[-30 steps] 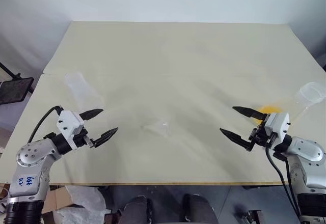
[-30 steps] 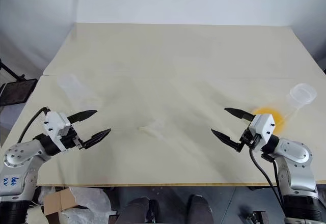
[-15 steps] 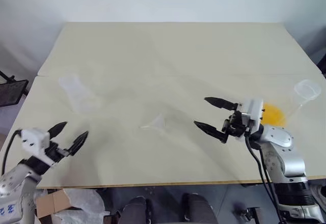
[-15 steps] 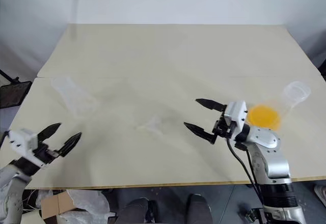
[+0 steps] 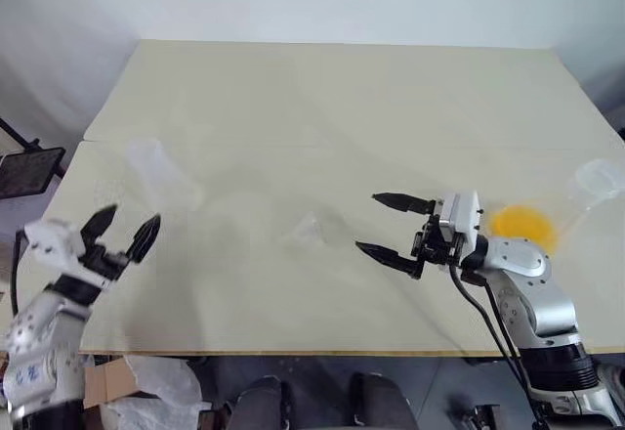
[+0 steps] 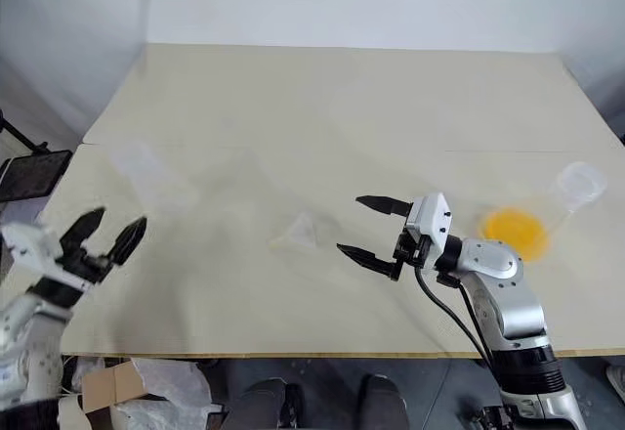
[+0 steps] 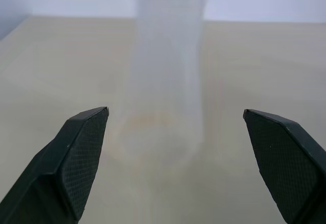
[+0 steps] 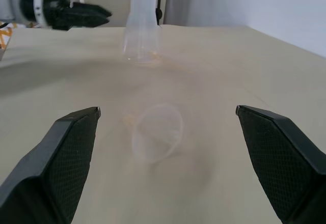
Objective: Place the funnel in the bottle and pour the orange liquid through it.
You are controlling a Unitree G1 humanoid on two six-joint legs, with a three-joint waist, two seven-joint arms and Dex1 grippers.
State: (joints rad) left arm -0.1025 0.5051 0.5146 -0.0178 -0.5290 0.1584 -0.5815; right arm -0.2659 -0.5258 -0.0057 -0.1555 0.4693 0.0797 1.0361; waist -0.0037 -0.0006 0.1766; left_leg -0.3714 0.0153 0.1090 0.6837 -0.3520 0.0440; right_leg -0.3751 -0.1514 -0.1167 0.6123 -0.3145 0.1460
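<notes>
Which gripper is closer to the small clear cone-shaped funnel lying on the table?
Right. The right gripper hovers open just beside the small clear cone-shaped funnel; the left gripper is far across the table, facing the clear conical bottle.

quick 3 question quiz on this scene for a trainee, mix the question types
1. True or false: the funnel is already in the bottle.
2. Which gripper faces the funnel? A) left B) right
3. Fill in: the orange liquid sits in a flask at the robot's ___ side.

Key: 1. False, it lies on its side on the table. 2. B, with jaws open. 3. Right.
</notes>
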